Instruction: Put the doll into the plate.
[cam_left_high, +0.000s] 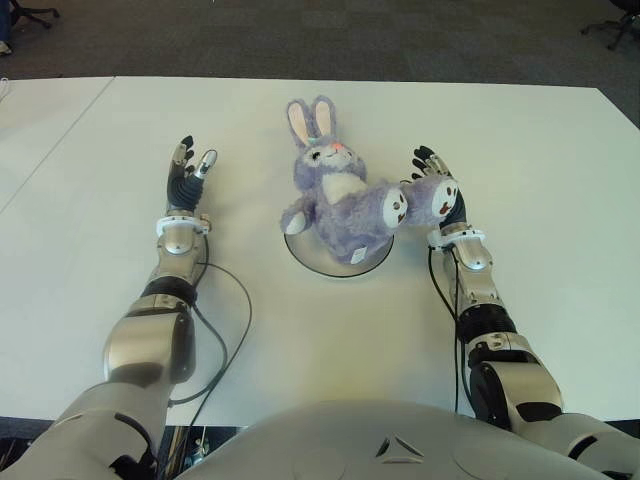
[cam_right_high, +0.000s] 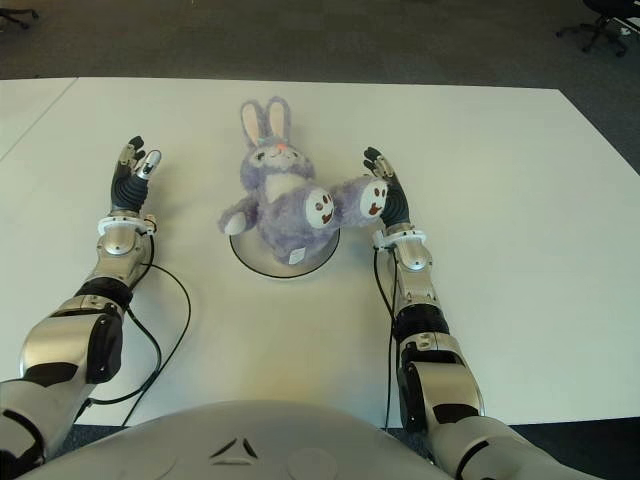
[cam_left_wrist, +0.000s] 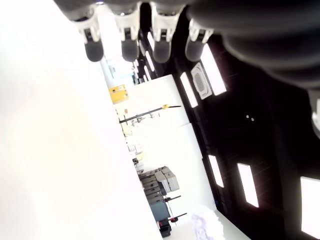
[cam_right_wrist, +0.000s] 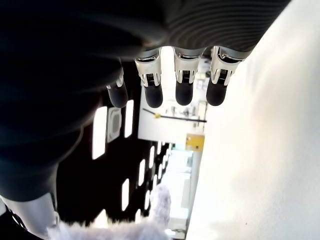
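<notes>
A purple plush rabbit doll (cam_left_high: 335, 195) lies on the round white plate (cam_left_high: 310, 257) in the middle of the white table (cam_left_high: 520, 150). Its ears point away from me and its feet stick out to the right past the plate's rim. My right hand (cam_left_high: 437, 185) stands just right of the plate with one doll foot against its palm side. In the right wrist view its fingers (cam_right_wrist: 182, 85) are straight and hold nothing, and purple fur (cam_right_wrist: 150, 220) shows close by. My left hand (cam_left_high: 188, 175) is left of the plate, well apart from the doll, its fingers (cam_left_wrist: 127, 30) extended.
Black cables (cam_left_high: 235, 330) loop on the table beside both forearms. A seam between two tabletops (cam_left_high: 60, 150) runs at the far left. Office chairs (cam_left_high: 615, 25) stand on the dark floor beyond the far edge.
</notes>
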